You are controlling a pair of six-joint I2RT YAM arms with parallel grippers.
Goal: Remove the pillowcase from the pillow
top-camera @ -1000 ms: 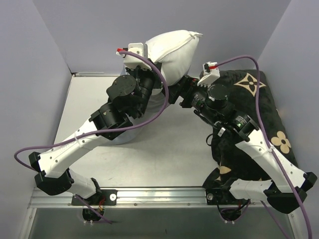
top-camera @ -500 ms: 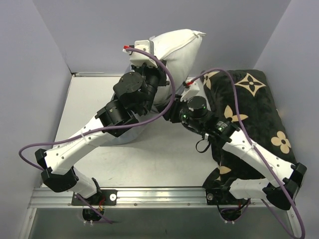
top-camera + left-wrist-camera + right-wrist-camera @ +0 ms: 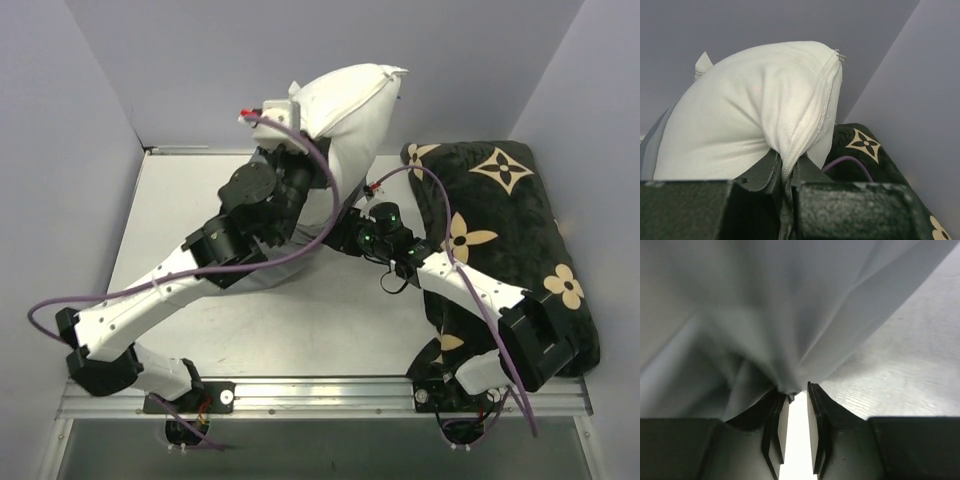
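My left gripper point(image 3: 297, 130) holds the white pillow point(image 3: 350, 100) up at the back of the table. In the left wrist view the gripper point(image 3: 787, 165) is shut on the pillow's point(image 3: 750, 115) zipper seam, and the pillow bulges above the jaws. The grey pillowcase point(image 3: 322, 205) hangs from the pillow's lower part down to the table, partly hidden under the left arm. My right gripper point(image 3: 345, 232) is low at its right edge. In the right wrist view the jaws point(image 3: 797, 390) stand narrow, pinching a bunch of pillowcase point(image 3: 765, 315) at their tips, with creases radiating from there.
A black plush cushion with tan flowers point(image 3: 500, 220) fills the right side of the metal table point(image 3: 320, 320), under the right arm; it also shows in the left wrist view point(image 3: 865, 145). Grey walls enclose the back and sides. Purple cables loop over both arms.
The right arm has moved down from beside the pillow to the pillowcase, and its jaws have closed. The left arm has kept its grip, shifting the pillow slightly.
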